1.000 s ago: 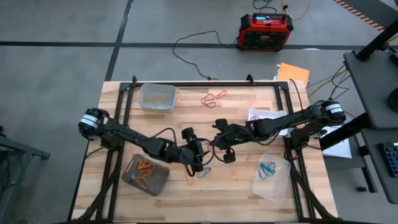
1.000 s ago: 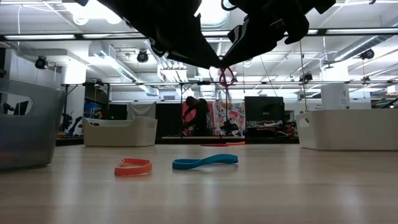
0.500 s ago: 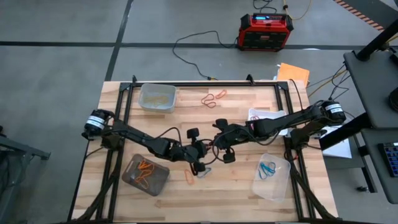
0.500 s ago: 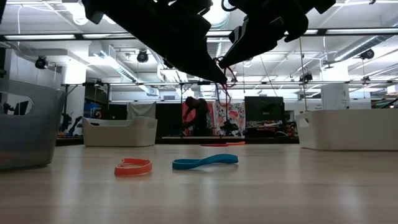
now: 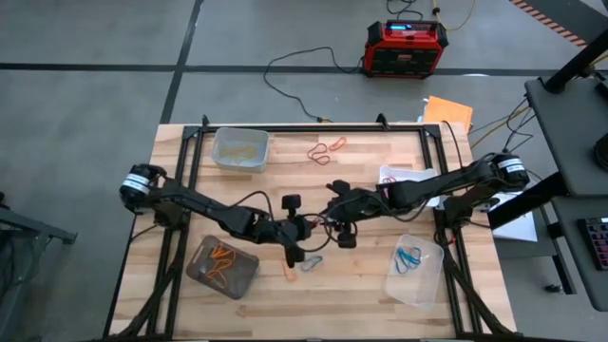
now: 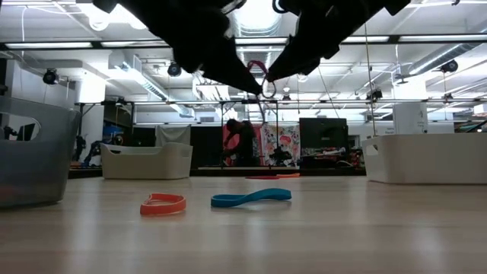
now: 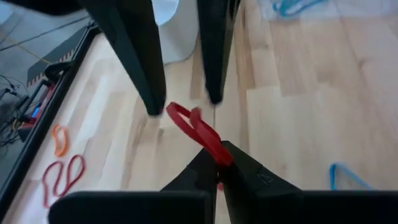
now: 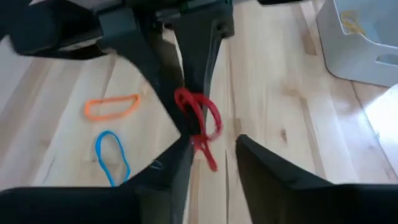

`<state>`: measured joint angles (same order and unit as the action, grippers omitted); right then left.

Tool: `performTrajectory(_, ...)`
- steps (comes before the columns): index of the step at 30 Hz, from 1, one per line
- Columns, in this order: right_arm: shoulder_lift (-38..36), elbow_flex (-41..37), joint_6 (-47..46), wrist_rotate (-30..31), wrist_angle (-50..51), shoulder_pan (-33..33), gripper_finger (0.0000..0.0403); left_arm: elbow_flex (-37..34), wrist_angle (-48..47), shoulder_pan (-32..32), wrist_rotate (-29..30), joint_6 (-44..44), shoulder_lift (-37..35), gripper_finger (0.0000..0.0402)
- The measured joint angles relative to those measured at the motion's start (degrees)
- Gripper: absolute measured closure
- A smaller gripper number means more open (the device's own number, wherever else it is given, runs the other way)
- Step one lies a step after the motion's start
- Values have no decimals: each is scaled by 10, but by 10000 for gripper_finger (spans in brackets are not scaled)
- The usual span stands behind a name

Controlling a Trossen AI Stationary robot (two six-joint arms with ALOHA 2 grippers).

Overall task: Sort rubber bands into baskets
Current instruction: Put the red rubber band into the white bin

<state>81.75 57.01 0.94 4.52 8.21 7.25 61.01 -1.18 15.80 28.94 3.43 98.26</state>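
While the left pincer (image 7: 219,163) pinches it, the red rubber band (image 7: 198,132) hangs upright beside the parted right pincer (image 8: 211,152).

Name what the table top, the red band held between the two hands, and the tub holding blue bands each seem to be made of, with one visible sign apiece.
Table top: pale wood planks, matt; grain and seams show.
Red band: probably rubber, smooth; a thin, flat, twisted loop pinched in the left hand.
Tub with blue bands: clear plastic, apparently; the wood shows through it.
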Motion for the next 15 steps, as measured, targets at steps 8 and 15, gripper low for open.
performTrajectory(8,-51,0,-45,1,5,0,213,0,-133,-19,-15,5,-62,401)
performTrajectory(15,-86,0,-54,1,10,0,202,0,-281,-81,-14,2,-137,401)
